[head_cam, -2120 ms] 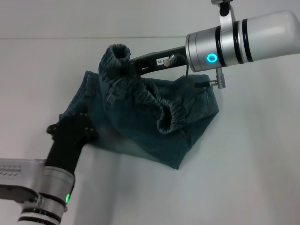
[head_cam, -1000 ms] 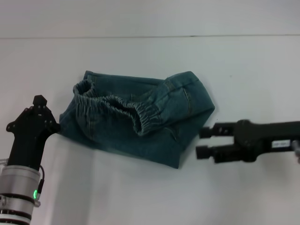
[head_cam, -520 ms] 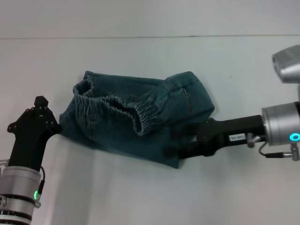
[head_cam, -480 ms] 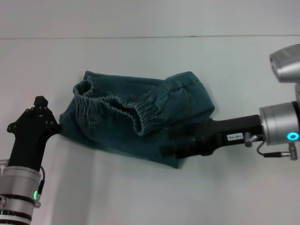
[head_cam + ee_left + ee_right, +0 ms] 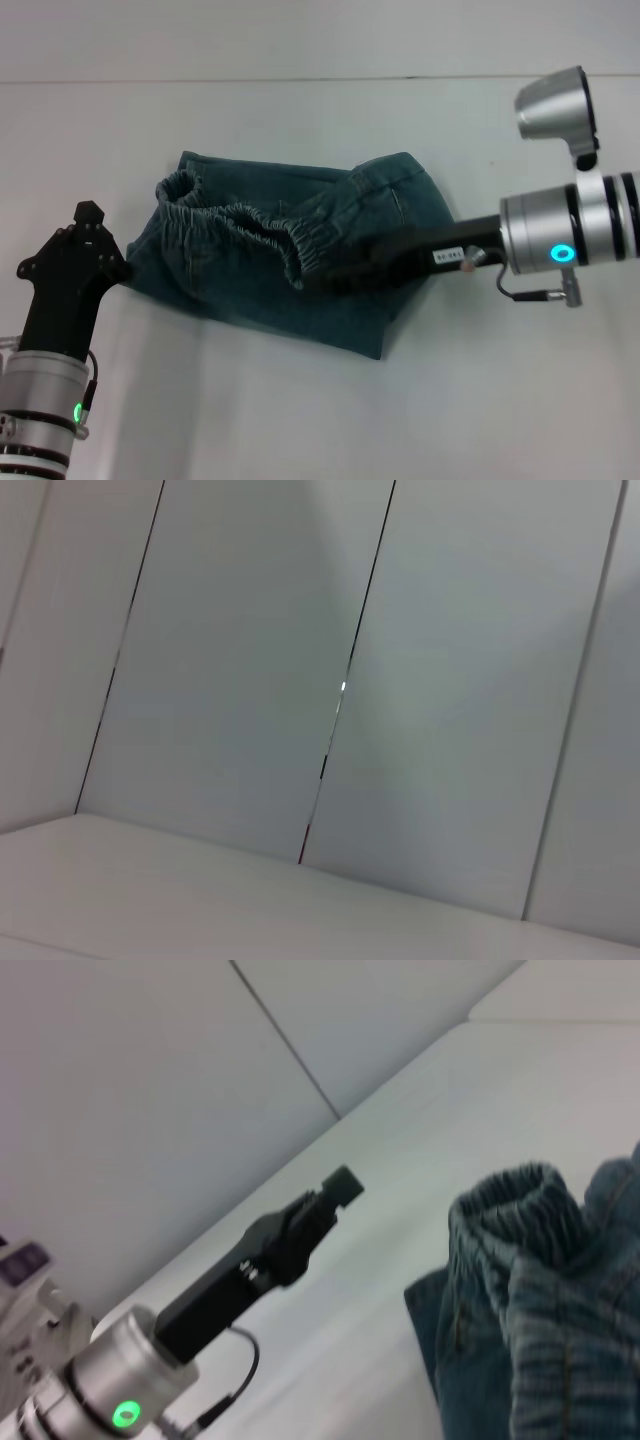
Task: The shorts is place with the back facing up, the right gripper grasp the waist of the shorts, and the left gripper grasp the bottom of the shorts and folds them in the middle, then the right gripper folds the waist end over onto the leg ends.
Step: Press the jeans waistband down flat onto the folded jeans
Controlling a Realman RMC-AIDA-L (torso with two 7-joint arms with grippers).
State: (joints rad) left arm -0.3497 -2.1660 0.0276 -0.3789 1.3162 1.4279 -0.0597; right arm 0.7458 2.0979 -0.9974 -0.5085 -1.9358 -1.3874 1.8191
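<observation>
Half a second ago the right gripper (image 5: pixel 325 278) sat at the near fold of the shorts (image 5: pixel 290 250); now it has slid in over the cloth to the waist (image 5: pixel 255 225), its arm stretched low from the right. Its fingers are apart, though hard to make out (dark on dark denim). The shorts lie bunched on the table (image 5: pixel 500 400), waist rumpled, so the step looks like regrasping the waist, which calls for a firm pinch. The left gripper (image 5: pixel 88 225) stands parked, pointing forward, just left of the shorts.

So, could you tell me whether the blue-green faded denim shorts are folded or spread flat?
Folded, loosely: the blue-green denim shorts lie doubled on the white table, the ruffled elastic waist bunched on top.
</observation>
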